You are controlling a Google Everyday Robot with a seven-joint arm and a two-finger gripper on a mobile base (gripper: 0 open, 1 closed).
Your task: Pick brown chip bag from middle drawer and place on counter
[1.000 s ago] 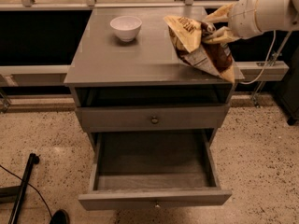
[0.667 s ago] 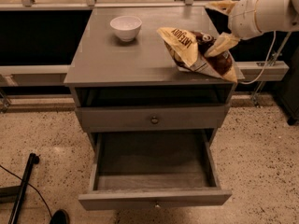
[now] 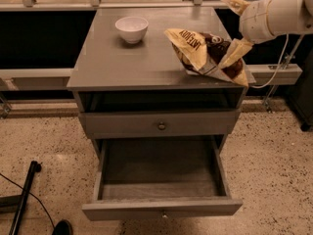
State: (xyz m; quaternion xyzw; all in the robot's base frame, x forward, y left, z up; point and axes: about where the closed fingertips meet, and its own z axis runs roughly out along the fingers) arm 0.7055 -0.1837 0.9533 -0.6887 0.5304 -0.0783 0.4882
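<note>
The brown chip bag (image 3: 203,53) lies on the right side of the counter (image 3: 127,62), cream-yellow end to the left, dark end near the right edge. My gripper (image 3: 234,28) is at the counter's right edge, just above and to the right of the bag. It is open, with one cream fingertip (image 3: 231,3) raised and the other fingertip (image 3: 235,52) down against the bag's right part. The middle drawer (image 3: 161,207) is pulled out far at the bottom, and its inside shows nothing in it.
A white bowl (image 3: 131,29) stands at the back left of the counter. A closed drawer front with a brass knob (image 3: 161,126) sits above the open drawer. A black pole and cable (image 3: 24,195) lie on the terrazzo floor at left. A white rail (image 3: 274,72) runs at right.
The bag has come down from a tilted, held pose to lie flat on the counter. My gripper's fingers have spread apart, and the arm has stayed almost in place.
</note>
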